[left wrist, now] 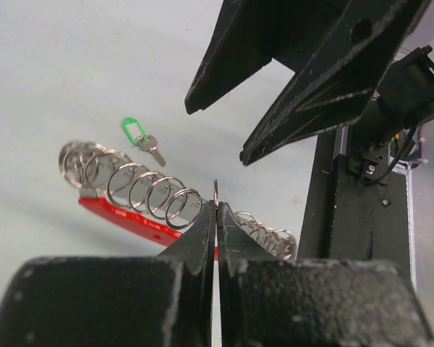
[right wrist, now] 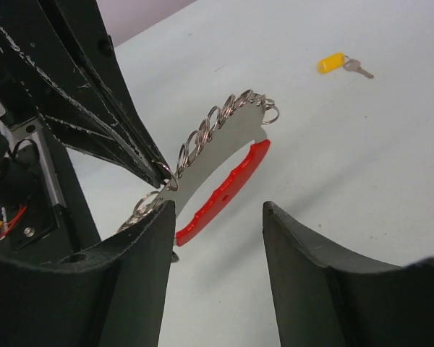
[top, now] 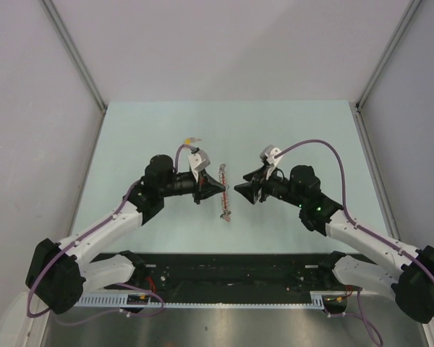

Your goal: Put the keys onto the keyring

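The keyring (top: 224, 195) is a curved red band (right wrist: 228, 184) carrying a row of metal rings (left wrist: 145, 188). It is held up off the table between the two arms. My left gripper (left wrist: 217, 206) (top: 220, 186) is shut on one thin ring of it, which pokes up between the tips. Facing it from the right, my right gripper (right wrist: 217, 210) (top: 239, 190) stands open. Nothing is between its fingers; the left one (right wrist: 141, 260) is close beside the rings. A green-headed key (left wrist: 141, 137) lies on the table beyond the keyring. Farther off lies a yellow-headed key (right wrist: 340, 63) (top: 193, 139).
The pale green table (top: 130, 144) is walled by white panels at the back and both sides. The arms' black base rail (top: 231, 278) runs along the near edge. The right gripper's black fingers (left wrist: 311, 87) hang above the keyring in the left wrist view.
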### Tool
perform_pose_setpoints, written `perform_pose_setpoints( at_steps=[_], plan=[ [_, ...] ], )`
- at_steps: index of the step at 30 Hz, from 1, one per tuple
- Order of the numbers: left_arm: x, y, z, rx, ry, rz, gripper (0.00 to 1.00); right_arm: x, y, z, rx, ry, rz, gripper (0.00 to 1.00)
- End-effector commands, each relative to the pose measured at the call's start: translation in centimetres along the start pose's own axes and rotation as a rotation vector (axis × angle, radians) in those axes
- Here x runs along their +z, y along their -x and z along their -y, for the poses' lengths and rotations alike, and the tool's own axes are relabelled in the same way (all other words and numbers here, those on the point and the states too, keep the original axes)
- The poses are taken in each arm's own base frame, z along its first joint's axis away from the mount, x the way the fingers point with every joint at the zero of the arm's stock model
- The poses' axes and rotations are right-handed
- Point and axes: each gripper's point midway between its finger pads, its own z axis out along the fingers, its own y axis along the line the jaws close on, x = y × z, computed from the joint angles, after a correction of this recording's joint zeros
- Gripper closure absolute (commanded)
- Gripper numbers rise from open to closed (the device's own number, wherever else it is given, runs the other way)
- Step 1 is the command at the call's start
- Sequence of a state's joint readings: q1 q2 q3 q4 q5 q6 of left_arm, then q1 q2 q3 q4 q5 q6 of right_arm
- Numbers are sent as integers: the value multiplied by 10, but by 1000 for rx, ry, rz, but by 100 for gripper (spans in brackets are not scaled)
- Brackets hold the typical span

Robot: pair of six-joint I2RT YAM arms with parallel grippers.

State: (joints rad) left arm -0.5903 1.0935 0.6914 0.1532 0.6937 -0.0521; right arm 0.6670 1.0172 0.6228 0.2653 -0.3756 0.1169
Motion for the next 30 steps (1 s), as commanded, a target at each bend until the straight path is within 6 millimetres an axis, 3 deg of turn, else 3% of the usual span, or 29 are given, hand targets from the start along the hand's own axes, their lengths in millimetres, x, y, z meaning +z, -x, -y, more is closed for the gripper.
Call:
perform_pose_setpoints(
  at_steps=[1, 6, 10, 20, 24, 30],
  plan=[
    [3, 23, 11, 62, -49, 50, 100, 8, 22, 13, -84, -155, 90, 44],
    [4, 24, 14, 65, -52, 52, 100, 19, 17, 13, -106, -196, 87, 44],
    [5, 25, 13, 56, -44, 55, 100, 25, 15, 0, -131, -174, 87, 44],
    [5, 24, 6, 35, 13, 55, 100, 21, 17, 5, -132, -218, 86, 44],
    [6, 30, -3, 7, 75, 78, 100, 22, 16, 0, -121, -196, 83, 44],
    [12, 38, 3, -36, 88, 116, 100, 29, 9, -7, -117, -192, 66, 44]
  ],
)
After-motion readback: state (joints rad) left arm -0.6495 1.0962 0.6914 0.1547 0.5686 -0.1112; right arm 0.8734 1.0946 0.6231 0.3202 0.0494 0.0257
